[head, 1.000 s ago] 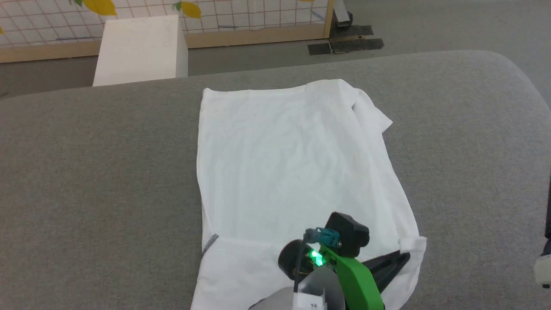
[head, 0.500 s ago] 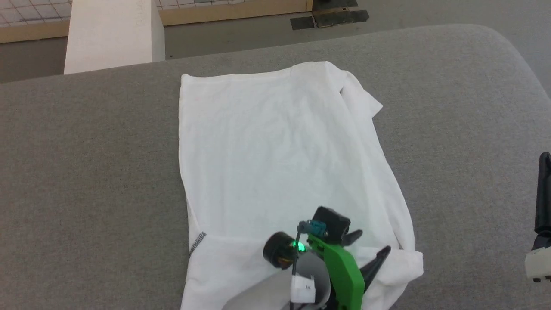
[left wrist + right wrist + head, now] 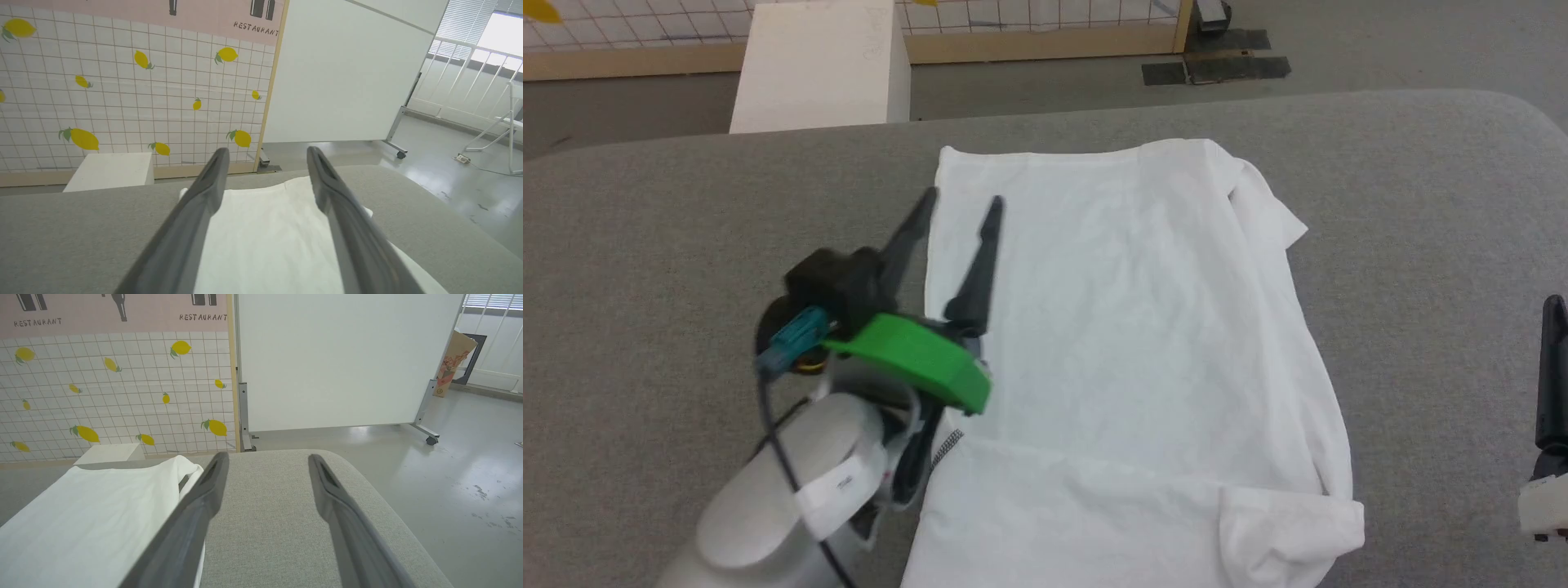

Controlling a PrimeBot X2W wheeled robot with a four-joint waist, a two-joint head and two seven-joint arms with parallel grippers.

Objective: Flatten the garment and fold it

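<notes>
The white garment (image 3: 1143,327) lies spread on the grey table (image 3: 670,245), longer edges running away from me. A fold line crosses its near part, and a folded-over corner (image 3: 1290,531) rests at the near right. A sleeve (image 3: 1270,212) bunches at the far right. My left gripper (image 3: 960,204) hovers open over the garment's left edge, holding nothing; in the left wrist view the left gripper (image 3: 267,153) points along the garment (image 3: 265,237). The right gripper (image 3: 267,457) stands open over bare table, right of the garment (image 3: 102,510); one of its fingers (image 3: 1553,367) shows at the right edge.
A rigid white box (image 3: 821,69) stands on the floor beyond the table's far edge. Behind it is a lemon-patterned tiled partition (image 3: 122,102) and a white wheeled panel (image 3: 347,73). The table's rounded right end (image 3: 367,490) drops to grey floor.
My left gripper has opened, let go of the garment's near right corner, and swung left and forward to the garment's left edge. The corner now lies folded over. The camera has shifted.
</notes>
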